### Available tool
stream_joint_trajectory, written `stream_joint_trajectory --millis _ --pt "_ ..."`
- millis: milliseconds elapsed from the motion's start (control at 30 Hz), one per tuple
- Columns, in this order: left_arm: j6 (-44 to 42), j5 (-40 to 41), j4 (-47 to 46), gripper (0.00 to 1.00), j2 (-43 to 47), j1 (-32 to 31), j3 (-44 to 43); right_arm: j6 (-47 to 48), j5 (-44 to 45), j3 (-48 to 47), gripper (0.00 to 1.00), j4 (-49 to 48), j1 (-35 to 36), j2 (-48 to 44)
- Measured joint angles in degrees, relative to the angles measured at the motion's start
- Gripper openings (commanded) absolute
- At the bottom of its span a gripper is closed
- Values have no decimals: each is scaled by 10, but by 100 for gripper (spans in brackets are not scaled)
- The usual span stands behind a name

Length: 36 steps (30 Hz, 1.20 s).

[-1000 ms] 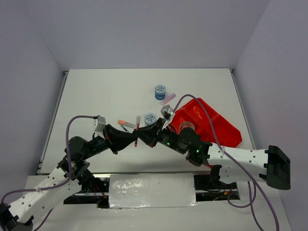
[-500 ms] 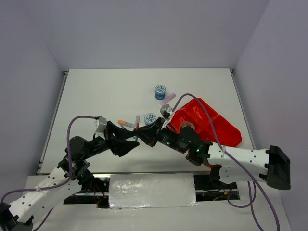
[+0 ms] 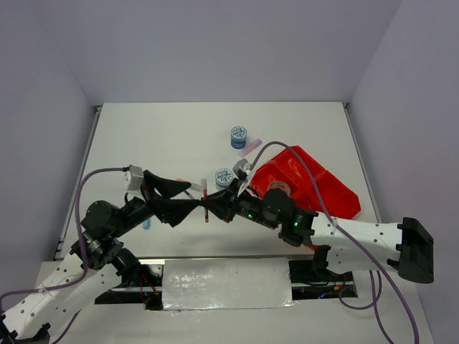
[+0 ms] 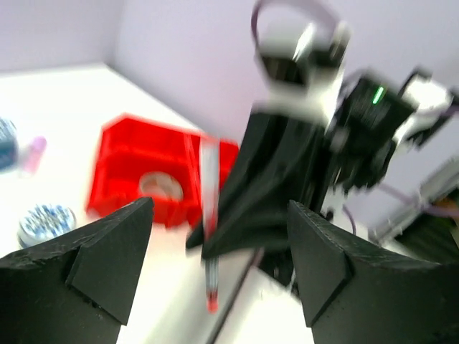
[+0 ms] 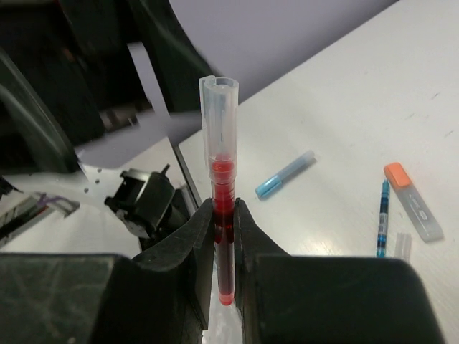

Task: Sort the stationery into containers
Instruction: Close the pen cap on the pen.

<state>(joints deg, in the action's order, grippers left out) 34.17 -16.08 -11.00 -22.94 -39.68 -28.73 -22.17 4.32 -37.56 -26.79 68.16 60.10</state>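
Note:
My right gripper (image 3: 214, 204) (image 5: 224, 215) is shut on a red pen (image 3: 205, 201) (image 5: 219, 147), held upright above the table. My left gripper (image 3: 192, 198) (image 4: 219, 215) stands open just left of it, its fingers apart on either side of the pen (image 4: 209, 215) and not touching it. The red tray (image 3: 315, 188) (image 4: 118, 154) lies to the right with a clear tape ring (image 3: 278, 188) (image 4: 161, 186) in one compartment. A blue-white roll (image 3: 224, 176) (image 4: 44, 218) sits behind the grippers, and another roll (image 3: 239, 136) stands farther back beside a pink stick (image 3: 251, 147) (image 4: 34, 152).
On the table under the left arm lie a light blue pen (image 5: 285, 174) (image 3: 146, 223), an orange-tipped marker (image 5: 412, 201) and a thin blue pen (image 5: 383, 218). The right arm's purple cable (image 3: 287, 154) arches over the tray.
My left gripper has opened, let go of the red pen and drawn back to the left. The right gripper keeps the pen and has stayed almost in place.

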Motion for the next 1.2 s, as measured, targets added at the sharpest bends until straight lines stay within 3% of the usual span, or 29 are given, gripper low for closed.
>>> stream_joint_trajectory --millis 367,533,733,867,1067,1200 --pt "-12 45 19 69 -82 0 -137 21 -21 -20 0 87 28 -2" --pt "-13 33 40 66 -113 0 -132 26 -4 -24 0 107 29 -11" --pt "-10 -20 32 54 -105 0 -102 30 5 -44 0 127 29 -12" --pt "-10 -39 28 51 -100 0 -91 32 8 -53 0 129 29 -12" --pt "-12 -44 28 24 -101 1 -91 36 7 -56 0 140 30 -12" --pt "-15 -44 27 17 -104 1 -91 38 6 -62 0 149 30 -12"
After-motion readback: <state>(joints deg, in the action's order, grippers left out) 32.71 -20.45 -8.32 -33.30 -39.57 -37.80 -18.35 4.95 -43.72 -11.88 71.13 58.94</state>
